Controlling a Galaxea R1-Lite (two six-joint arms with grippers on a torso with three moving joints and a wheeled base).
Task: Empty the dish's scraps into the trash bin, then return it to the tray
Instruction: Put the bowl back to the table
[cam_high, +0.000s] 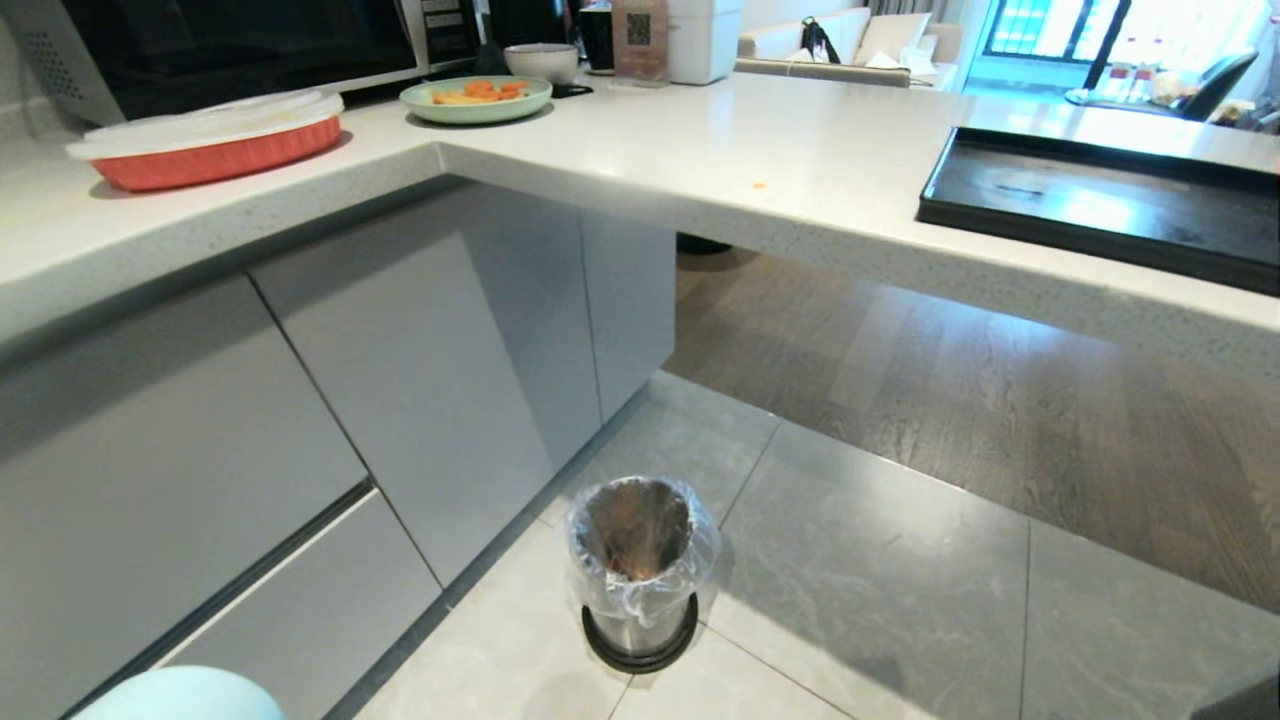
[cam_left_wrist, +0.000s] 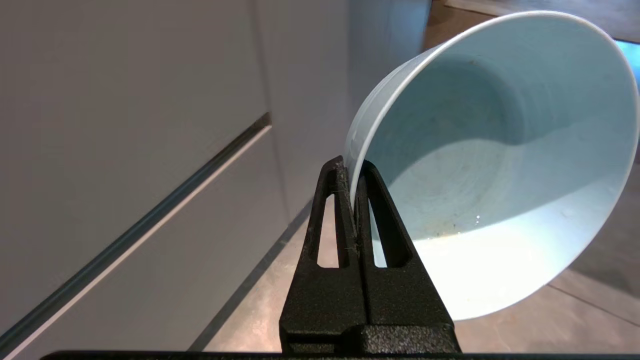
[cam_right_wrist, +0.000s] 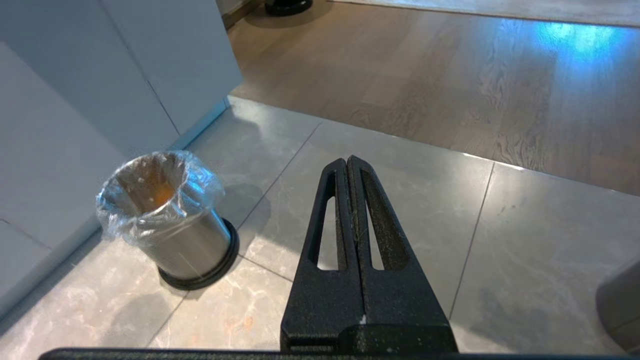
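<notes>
My left gripper (cam_left_wrist: 353, 167) is shut on the rim of the dish (cam_left_wrist: 500, 165), a pale-blue bowl tipped on its side, its inside bare of scraps but for small specks. The dish's edge (cam_high: 180, 695) shows at the head view's lower left. The trash bin (cam_high: 638, 570), a shiny metal bin lined with a clear bag, stands on the floor tiles by the cabinets; orange scraps (cam_right_wrist: 160, 195) lie inside the bin (cam_right_wrist: 167, 220). The black tray (cam_high: 1100, 205) lies on the counter at the right. My right gripper (cam_right_wrist: 347, 160) is shut with nothing in it, hanging over the floor beside the bin.
A pale-green plate (cam_high: 476, 98) with carrot pieces, a greyish bowl (cam_high: 542, 60) and a red baking dish (cam_high: 210, 140) sit on the white counter (cam_high: 700, 150). Grey cabinet fronts (cam_high: 400, 380) stand left of the bin. Wood flooring (cam_high: 950, 400) lies beyond the tiles.
</notes>
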